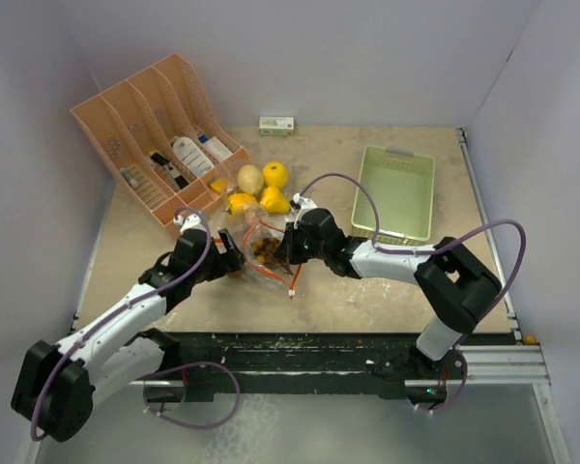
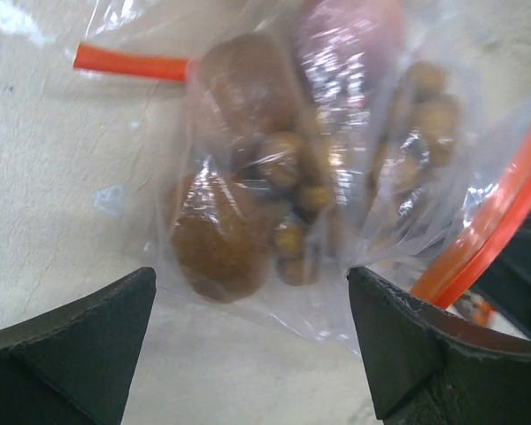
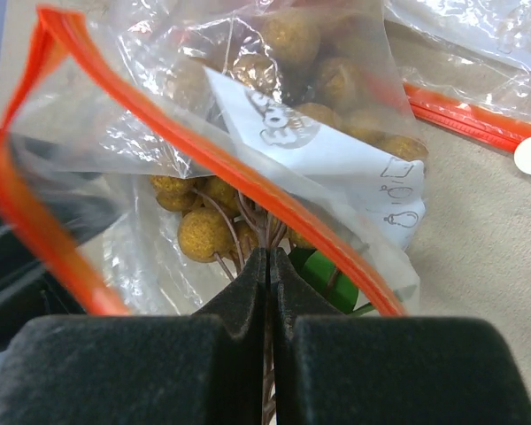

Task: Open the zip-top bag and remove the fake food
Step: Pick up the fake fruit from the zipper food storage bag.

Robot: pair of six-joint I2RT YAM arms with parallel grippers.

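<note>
The zip-top bag [image 1: 263,253] lies on the surface [image 1: 367,280] between my two arms, its orange zip rim [image 3: 195,146] pulled into an open loop. My right gripper [image 3: 267,266] reaches into that mouth with its jaws pressed together. Thin brown stems from the cluster inside run straight into the pinch, so I judge it is nipping the brown fake food [image 3: 203,235] by its stems. This close, though, I cannot rule out that some film is caught too. My left gripper [image 2: 252,345] sits at the bag's far, bulging end with its jaws wide apart, one on each side of the bulge and touching nothing that I can see. I read that as ready to pin the bag so it does not follow the cluster out.

The bag holds small brown nut-like balls and a few larger potato-like lumps. The yellow pieces [image 1: 274,200] (lemons and a pepper, by the look) are already out, grouped just beyond the bag beside the orange rack [image 1: 126,108]. That rack carries white bottles and small packets. The green basket [image 1: 396,193] to the right looks empty.
</note>
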